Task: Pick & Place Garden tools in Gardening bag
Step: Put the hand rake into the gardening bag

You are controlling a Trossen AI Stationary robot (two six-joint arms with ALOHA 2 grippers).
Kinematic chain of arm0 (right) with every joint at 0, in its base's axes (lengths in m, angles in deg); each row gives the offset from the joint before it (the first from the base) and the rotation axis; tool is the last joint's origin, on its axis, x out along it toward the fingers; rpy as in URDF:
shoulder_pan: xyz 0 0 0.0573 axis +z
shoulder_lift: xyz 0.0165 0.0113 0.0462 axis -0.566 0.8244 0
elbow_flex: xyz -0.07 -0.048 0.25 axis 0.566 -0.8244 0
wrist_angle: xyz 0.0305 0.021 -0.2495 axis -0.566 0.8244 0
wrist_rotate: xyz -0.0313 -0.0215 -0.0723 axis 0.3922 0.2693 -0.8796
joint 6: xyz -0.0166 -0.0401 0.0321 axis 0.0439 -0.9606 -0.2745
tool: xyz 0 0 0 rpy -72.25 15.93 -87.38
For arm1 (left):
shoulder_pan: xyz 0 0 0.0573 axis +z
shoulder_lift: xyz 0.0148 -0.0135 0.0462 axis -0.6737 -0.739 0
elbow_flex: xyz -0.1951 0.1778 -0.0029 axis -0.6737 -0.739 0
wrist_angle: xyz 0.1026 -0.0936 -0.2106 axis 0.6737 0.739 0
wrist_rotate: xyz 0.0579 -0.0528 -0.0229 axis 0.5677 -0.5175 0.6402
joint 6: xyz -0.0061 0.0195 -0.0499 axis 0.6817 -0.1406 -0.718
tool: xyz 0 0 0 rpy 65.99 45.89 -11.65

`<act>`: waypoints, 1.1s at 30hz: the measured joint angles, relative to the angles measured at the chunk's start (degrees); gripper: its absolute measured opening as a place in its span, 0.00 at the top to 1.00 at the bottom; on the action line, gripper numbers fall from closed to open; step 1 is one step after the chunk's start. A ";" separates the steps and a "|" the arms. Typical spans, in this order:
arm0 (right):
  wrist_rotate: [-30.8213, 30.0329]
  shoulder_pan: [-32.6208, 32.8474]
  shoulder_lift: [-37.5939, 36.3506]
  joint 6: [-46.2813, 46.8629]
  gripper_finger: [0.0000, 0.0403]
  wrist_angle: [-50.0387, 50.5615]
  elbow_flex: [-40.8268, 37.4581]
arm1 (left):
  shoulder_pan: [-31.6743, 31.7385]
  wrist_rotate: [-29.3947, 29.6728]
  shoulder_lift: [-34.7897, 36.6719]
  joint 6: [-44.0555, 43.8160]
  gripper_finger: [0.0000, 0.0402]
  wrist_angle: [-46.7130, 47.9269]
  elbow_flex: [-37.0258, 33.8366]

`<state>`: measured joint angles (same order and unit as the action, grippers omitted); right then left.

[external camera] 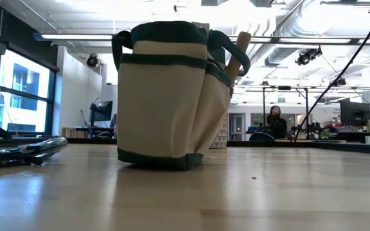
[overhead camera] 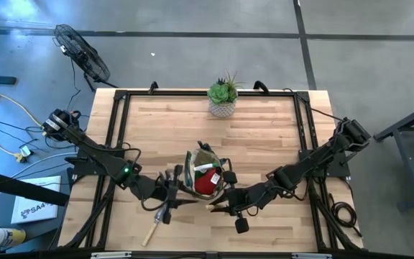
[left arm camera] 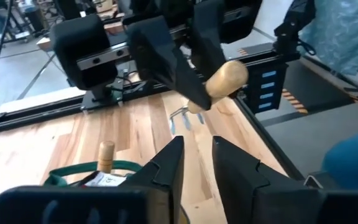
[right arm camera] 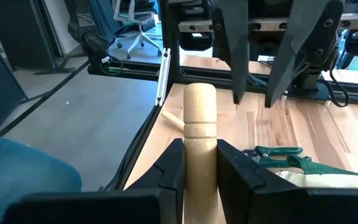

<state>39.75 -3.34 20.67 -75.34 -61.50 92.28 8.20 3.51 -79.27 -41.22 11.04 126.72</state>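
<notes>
Olive-tan bag [external camera: 162, 102] with dark green rim, red glove [overhead camera: 206, 183] inside, pale wooden handle [right arm camera: 199, 146].

Round olive-tan fabric tote [external camera: 162, 96] with dark green rim, upright on pale wooden tabletop [external camera: 249, 192]. Light wooden handle [external camera: 237, 54] leaning out by the rim. Seated person [external camera: 275, 120] far behind.
</notes>
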 joint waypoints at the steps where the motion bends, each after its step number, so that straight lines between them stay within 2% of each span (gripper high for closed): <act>1: 0.00 0.00 0.00 0.02 0.87 0.12 0.00 | 0.00 -0.30 0.00 0.02 0.77 -0.02 0.00; 9: -0.02 0.00 0.00 0.11 0.87 0.39 0.02 | 0.02 -5.76 0.00 -1.68 0.49 0.03 0.00; 13: -0.02 -0.17 0.00 -0.02 0.87 0.35 0.02 | 0.02 -5.78 0.00 -1.92 0.40 0.02 0.00; 19: -0.02 -0.76 0.00 0.06 0.87 -0.25 0.02 | 0.04 -4.00 0.00 -1.49 0.38 -2.52 0.00; 24: 0.01 -1.32 0.00 -0.02 0.87 -0.69 0.04 | 0.08 0.29 0.00 2.43 0.38 -6.14 0.00; 33: 0.18 -2.05 0.00 -1.15 0.87 -1.09 0.04 | 0.93 0.48 -2.44 1.01 0.38 -5.68 0.02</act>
<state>39.93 -5.39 20.67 -76.49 -62.59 92.32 9.13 3.99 -81.71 -40.21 5.36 126.75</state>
